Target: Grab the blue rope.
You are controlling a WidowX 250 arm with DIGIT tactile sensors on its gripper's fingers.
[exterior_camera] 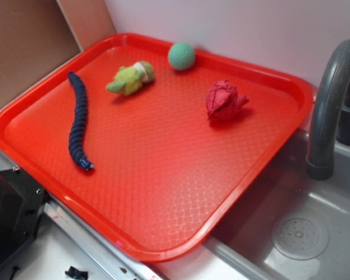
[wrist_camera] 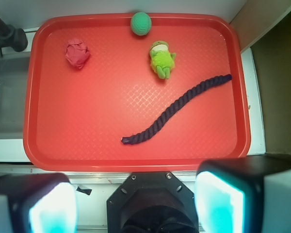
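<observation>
The blue rope (exterior_camera: pixel 79 121) lies in a gentle curve on the left part of the red tray (exterior_camera: pixel 163 204), its bound tip toward the tray's near edge. In the wrist view the blue rope (wrist_camera: pixel 177 108) runs diagonally from lower centre to upper right of the tray (wrist_camera: pixel 87 160). My gripper (wrist_camera: pixel 136 206) hangs high above the robot base, outside the tray's near edge, well clear of the rope. Its two fingers (wrist_camera: pixel 218 204) stand wide apart with nothing between them. The gripper does not show in the exterior view.
On the tray also lie a green plush toy (exterior_camera: pixel 130 79), a green ball (exterior_camera: pixel 181 56) and a red crumpled cloth (exterior_camera: pixel 224 100). A grey sink (exterior_camera: pixel 303 233) with a dark faucet (exterior_camera: pixel 332 99) borders the tray's right side. A wall stands behind.
</observation>
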